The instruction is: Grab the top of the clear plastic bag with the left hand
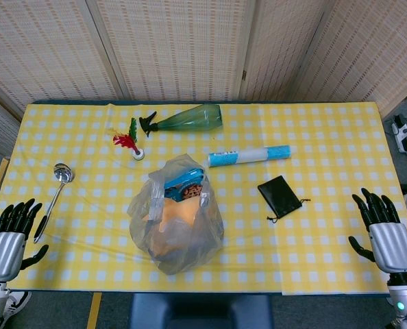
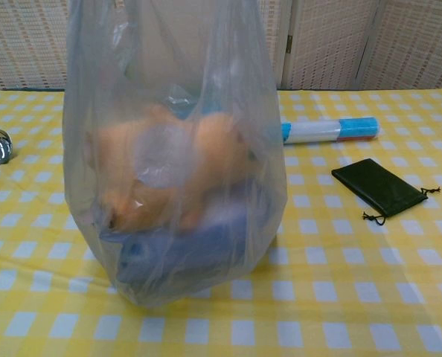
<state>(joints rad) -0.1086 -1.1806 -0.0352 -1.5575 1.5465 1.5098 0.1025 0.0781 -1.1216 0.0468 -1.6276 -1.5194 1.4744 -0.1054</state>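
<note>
Clear plastic bag (image 1: 177, 223) standing near the middle of the table (image 1: 327, 178), at its near edge, filled with orange and blue items. Probably soft, thin and slippery film, light but bulky; best taken at the open top rim, on the far side in the head view, not at the loose walls. Left hand (image 1: 10, 240) raised above the table at the near left corner, fingers spread, holding nothing, well apart from the bag. Right hand (image 1: 385, 229) at the near right, likewise released. No readable writing anywhere, also not on the blue and white roll (image 1: 249, 155).
</note>
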